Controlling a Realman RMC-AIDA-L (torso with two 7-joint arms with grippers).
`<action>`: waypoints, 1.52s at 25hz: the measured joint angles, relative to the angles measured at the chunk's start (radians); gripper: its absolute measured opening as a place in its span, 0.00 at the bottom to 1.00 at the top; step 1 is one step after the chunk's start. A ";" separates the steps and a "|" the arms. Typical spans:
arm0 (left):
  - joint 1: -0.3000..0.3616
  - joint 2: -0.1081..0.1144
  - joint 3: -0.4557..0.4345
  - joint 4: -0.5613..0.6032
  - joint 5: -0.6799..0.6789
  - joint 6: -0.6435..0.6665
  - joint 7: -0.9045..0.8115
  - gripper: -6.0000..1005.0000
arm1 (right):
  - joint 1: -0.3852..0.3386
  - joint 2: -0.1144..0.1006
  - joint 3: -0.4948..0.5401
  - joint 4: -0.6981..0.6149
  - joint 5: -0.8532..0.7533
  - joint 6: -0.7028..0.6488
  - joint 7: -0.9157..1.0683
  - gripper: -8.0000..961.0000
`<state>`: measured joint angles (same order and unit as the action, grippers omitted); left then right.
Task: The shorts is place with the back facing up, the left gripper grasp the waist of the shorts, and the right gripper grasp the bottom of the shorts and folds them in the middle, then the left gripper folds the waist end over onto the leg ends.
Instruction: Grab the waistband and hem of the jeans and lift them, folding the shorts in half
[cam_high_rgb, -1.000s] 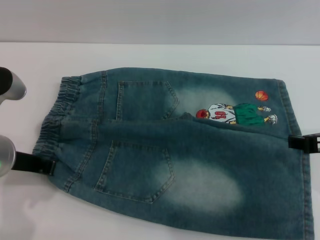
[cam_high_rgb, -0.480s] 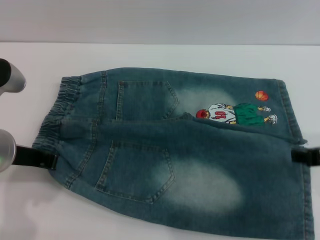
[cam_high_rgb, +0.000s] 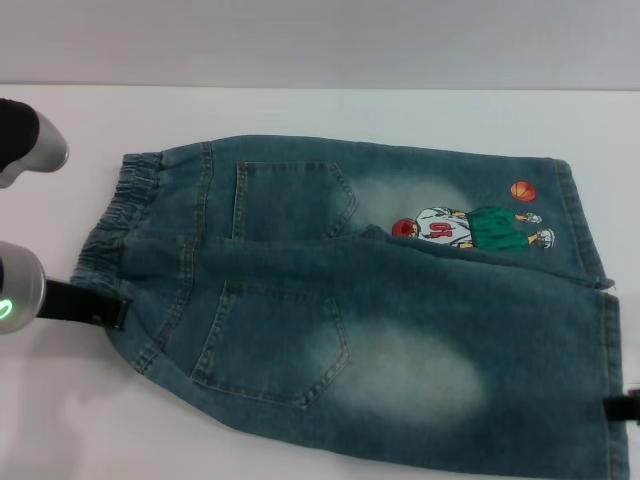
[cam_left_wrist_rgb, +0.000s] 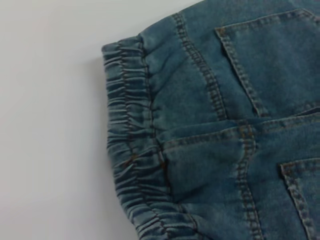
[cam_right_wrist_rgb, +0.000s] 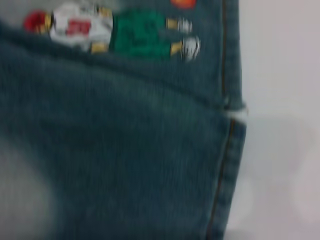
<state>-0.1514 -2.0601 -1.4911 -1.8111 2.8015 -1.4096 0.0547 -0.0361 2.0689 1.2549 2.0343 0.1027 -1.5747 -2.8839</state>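
The blue denim shorts (cam_high_rgb: 350, 300) lie back up on the white table, the two legs flat side by side. The puckered waist (cam_high_rgb: 120, 220) is at the left and the straight leg hems (cam_high_rgb: 585, 230) at the right, next to the cartoon print (cam_high_rgb: 470, 228). My left gripper (cam_high_rgb: 110, 312), on the green-lit wrist, reaches the near corner of the waist, its black tip at the denim edge. Only a black sliver of my right gripper (cam_high_rgb: 625, 408) shows, at the right edge beside the near hem. The wrist views show the waist (cam_left_wrist_rgb: 130, 150) and the hem (cam_right_wrist_rgb: 227, 125), without fingers.
The white table (cam_high_rgb: 300, 110) ends at a back edge with a grey wall behind it. Another silver and black part of the left arm (cam_high_rgb: 25, 145) sits at the far left, beyond the waist. Bare table lies left of the shorts and behind them.
My right gripper has slid away from the hem's middle toward the near right corner, almost leaving view. My left gripper has moved a little right and farther in, onto the waist corner.
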 joint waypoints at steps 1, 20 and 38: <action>-0.003 0.000 0.001 0.000 0.000 0.000 -0.001 0.00 | 0.002 0.000 -0.003 0.000 0.000 -0.016 0.000 0.77; -0.046 0.000 0.007 0.029 0.000 -0.001 -0.009 0.01 | 0.030 0.005 -0.008 0.000 0.097 -0.095 0.012 0.77; -0.053 0.000 0.011 0.033 -0.002 0.003 -0.004 0.01 | 0.039 0.003 -0.008 -0.004 0.102 -0.147 0.013 0.77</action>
<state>-0.2042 -2.0601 -1.4796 -1.7781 2.7996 -1.4067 0.0512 0.0031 2.0715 1.2465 2.0304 0.2048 -1.7213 -2.8712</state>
